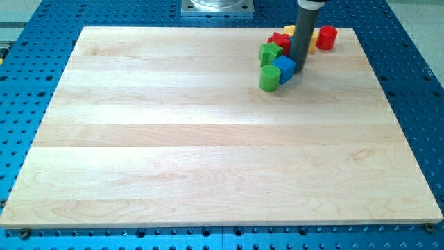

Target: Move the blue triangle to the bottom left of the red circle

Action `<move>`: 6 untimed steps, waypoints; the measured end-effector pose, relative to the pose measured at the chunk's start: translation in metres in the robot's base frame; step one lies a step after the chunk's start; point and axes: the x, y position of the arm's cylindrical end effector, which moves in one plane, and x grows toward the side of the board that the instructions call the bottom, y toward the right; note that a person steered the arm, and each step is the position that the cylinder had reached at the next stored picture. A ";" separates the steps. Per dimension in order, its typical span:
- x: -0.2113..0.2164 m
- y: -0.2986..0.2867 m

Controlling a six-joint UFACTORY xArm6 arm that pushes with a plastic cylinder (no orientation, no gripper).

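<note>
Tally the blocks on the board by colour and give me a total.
Green: 2, a cylinder and a block behind it
Red: 2, a cylinder and a block
Blue: 2, one beside my tip and one behind the rod
Yellow: 2, partly hidden
Total: 8

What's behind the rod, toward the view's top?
A yellow block peeks out on the rod's left and another on its right. A red block sits left, the red circle right. My tip touches the front blue block.

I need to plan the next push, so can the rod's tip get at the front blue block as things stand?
Probably yes: my tip already sits against the blue block on its right side, nothing between them.
</note>
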 end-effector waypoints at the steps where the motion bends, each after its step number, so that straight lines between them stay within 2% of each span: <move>1: -0.021 0.028; 2: -0.064 0.028; 3: -0.077 0.008; 4: -0.053 -0.042; 5: -0.018 -0.057; 6: -0.016 -0.046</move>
